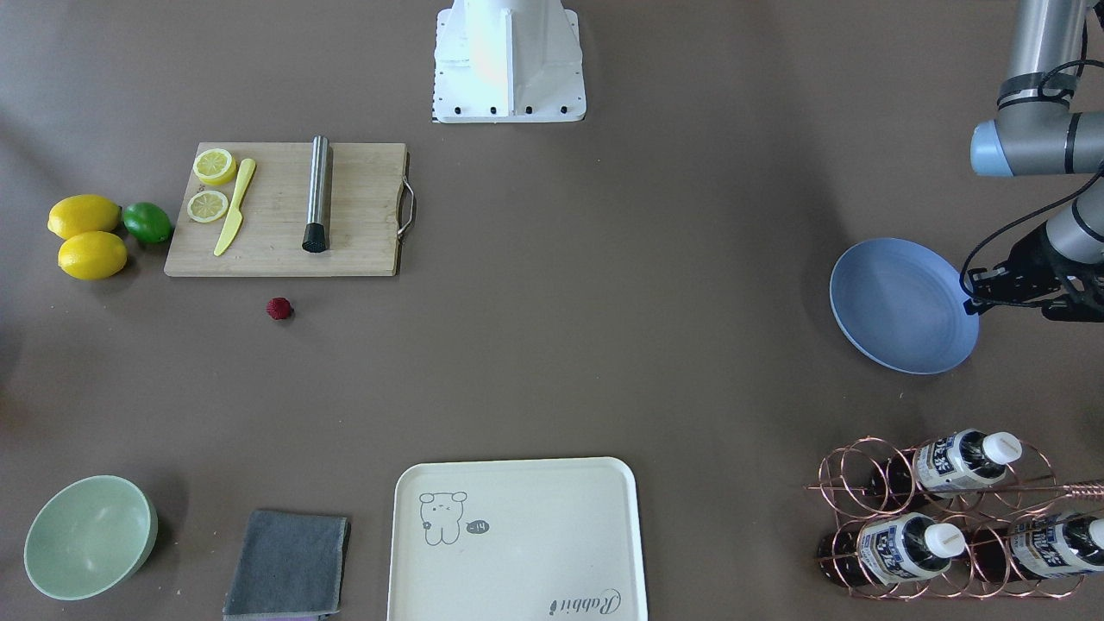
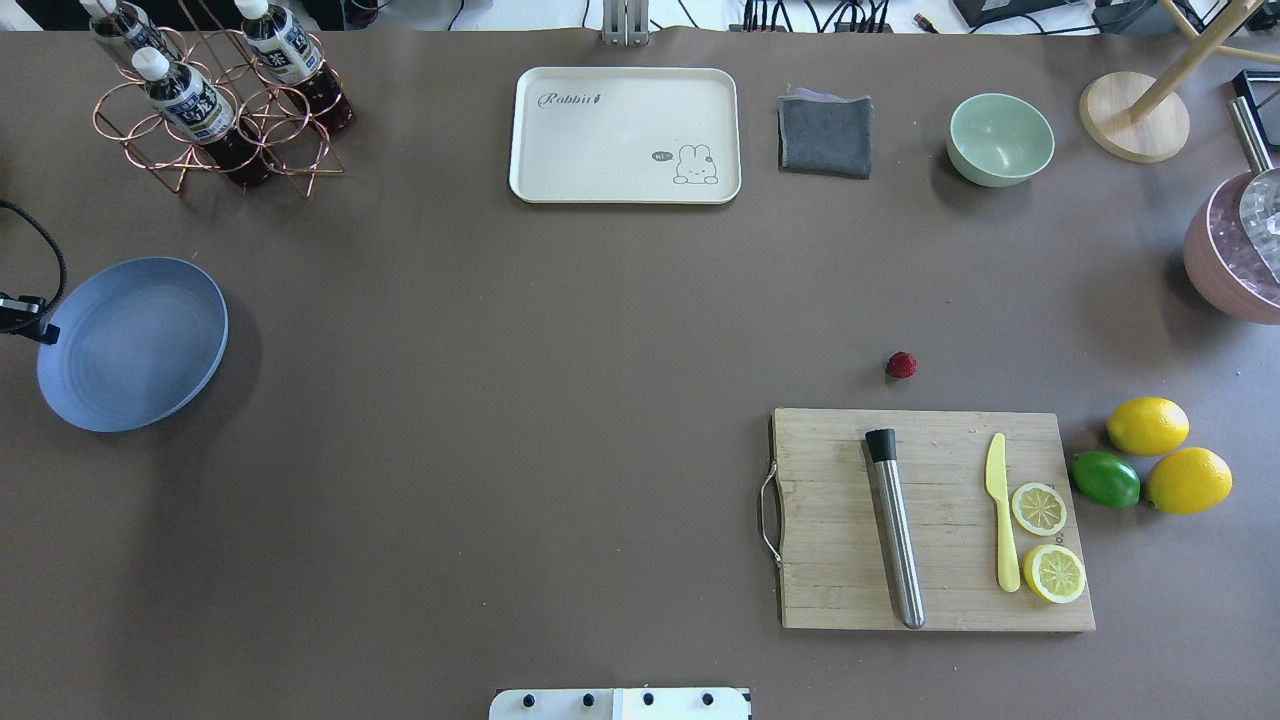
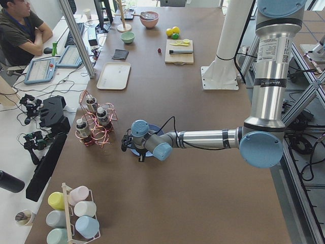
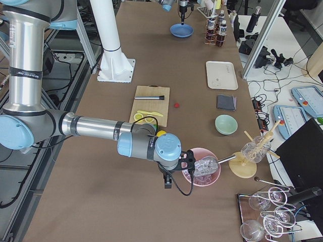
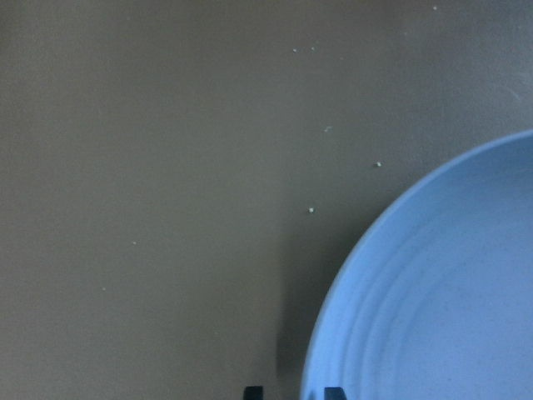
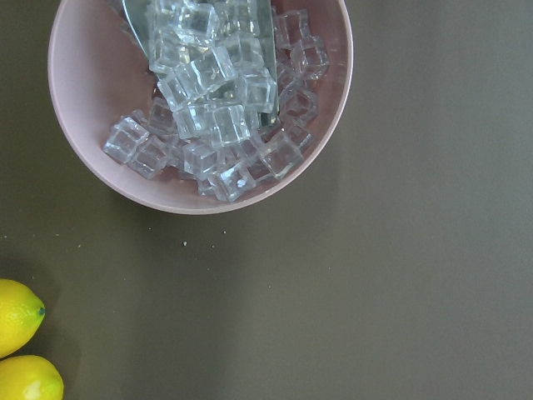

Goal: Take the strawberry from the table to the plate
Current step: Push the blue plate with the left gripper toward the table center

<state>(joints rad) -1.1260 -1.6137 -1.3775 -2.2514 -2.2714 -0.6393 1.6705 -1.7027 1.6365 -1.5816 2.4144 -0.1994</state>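
**Strawberry on the table**

Just past the wooden cutting board [image 2: 940,600], the tiny dark red strawberry [image 2: 901,365] lies on the brown-grey table [image 2: 500,400]. Far to the left, the left gripper [image 5: 293,393] straddles the rim of the round light-blue plate [image 2: 130,345], jaws nearly closed. I cannot tell how the right gripper [image 4: 167,180] holds its jaws.

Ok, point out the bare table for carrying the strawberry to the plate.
Widest free patch: the middle of the table, bordered by the plate, the cream tray, the strawberry and the cutting board. Crowded: the lemons and lime beside the board, and the bottle rack beyond the plate.
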